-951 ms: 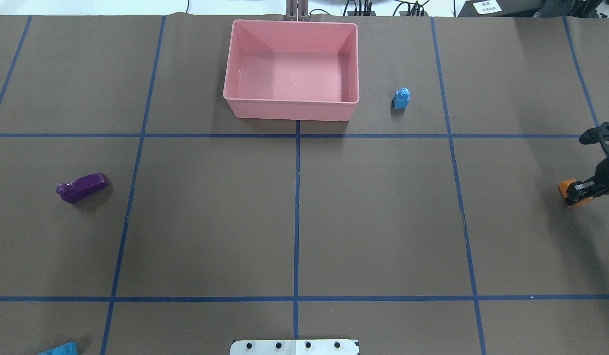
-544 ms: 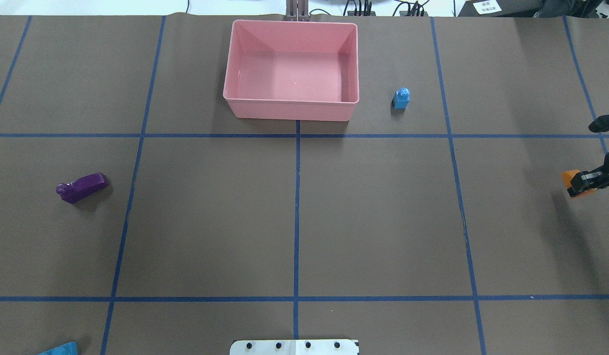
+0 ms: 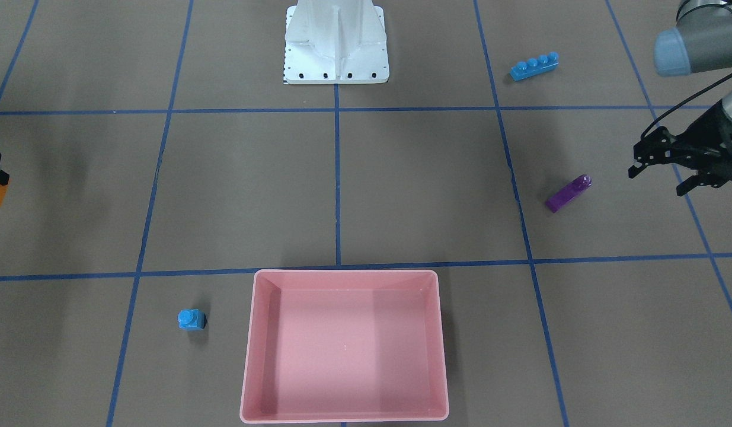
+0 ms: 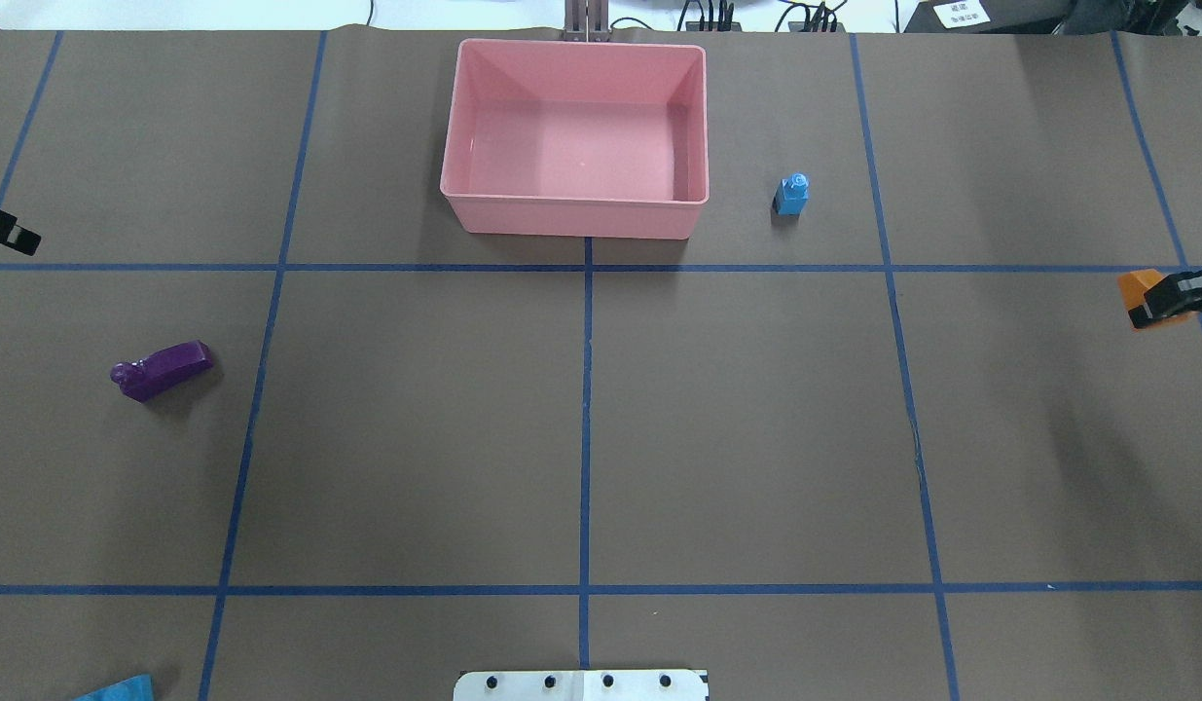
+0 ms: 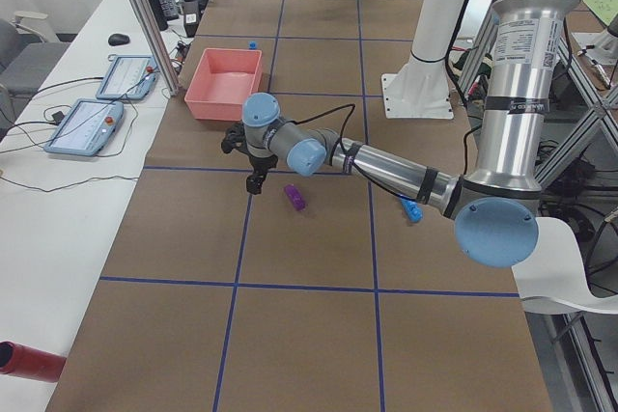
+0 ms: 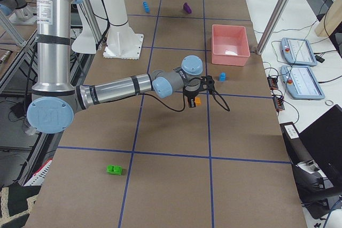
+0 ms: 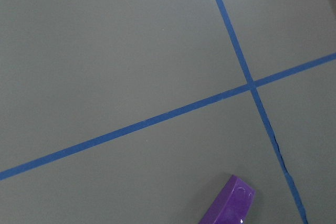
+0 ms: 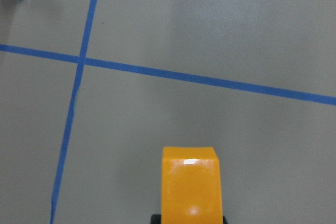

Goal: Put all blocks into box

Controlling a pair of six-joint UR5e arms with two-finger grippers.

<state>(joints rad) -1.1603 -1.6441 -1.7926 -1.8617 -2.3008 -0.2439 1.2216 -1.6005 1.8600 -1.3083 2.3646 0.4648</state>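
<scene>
My right gripper [image 6: 195,99] is pinching the small orange plastic sloped block [image 8: 190,182] and holds it above the brown table cover [image 4: 756,438], at the right margin of the overhead view. I cannot tell which way its slope faces.

The shallow pink plastic box [image 4: 574,217] sits against the table's far edge, long side along that edge. Open cover lies between it and the held block. The small blue plastic cube [image 4: 791,195] stands stud-up near the box's right wall, apart from it.

My left gripper [image 3: 656,183] hangs with its fingers spread and nothing between them, near the purple plastic sloped block [image 3: 568,193]. That block lies on its side. Its long axis runs roughly across the table, and its stud end points toward the table's left end.

The long blue four-stud plastic bar [image 3: 534,66] lies crosswise to the left of the white metal base [image 3: 336,47]. The green plastic block [image 6: 114,170] lies well apart, toward the right end.
</scene>
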